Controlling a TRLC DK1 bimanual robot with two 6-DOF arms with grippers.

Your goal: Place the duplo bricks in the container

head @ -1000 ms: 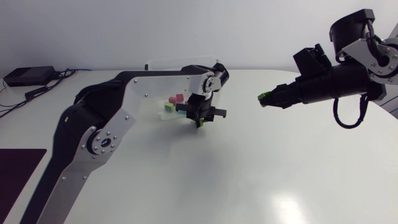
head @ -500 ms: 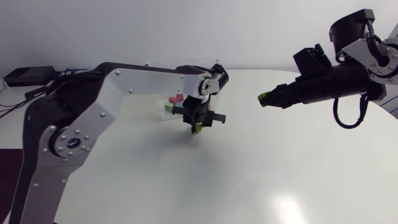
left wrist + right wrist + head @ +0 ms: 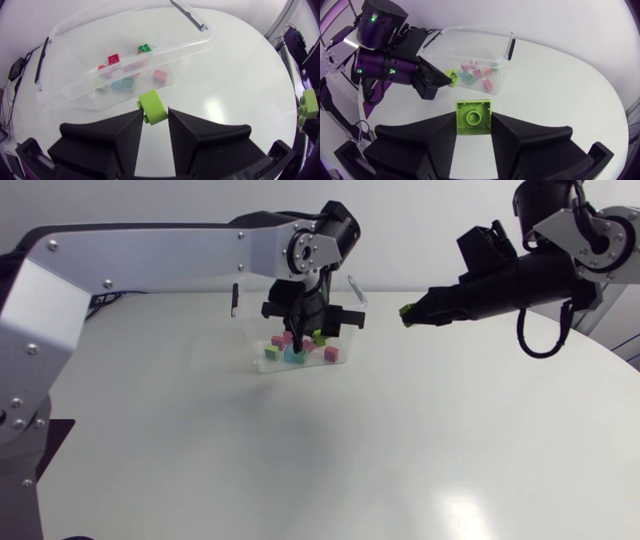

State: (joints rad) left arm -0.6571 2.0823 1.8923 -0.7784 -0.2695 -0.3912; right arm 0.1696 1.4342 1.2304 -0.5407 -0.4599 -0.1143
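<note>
In the left wrist view, my left gripper (image 3: 154, 114) is shut on a lime green duplo brick (image 3: 151, 106). It hangs just short of the long wall of the clear plastic container (image 3: 65, 90). Inside lie several bricks, among them a red one (image 3: 114, 59), a green one (image 3: 145, 48) and a pink one (image 3: 160, 76). From above, the left gripper (image 3: 314, 332) overlaps the container (image 3: 350, 288). My right gripper (image 3: 408, 312) is held in the air to the container's right, shut on another lime green brick (image 3: 473, 115).
The container stands at the back middle of the round white table (image 3: 420, 440). My left arm (image 3: 150, 250) spans high across the left side. The two grippers are about a container's width apart.
My left arm has risen and carried its brick back from the table in front of the container up to it. The right gripper has shifted slightly up and left with its brick.
</note>
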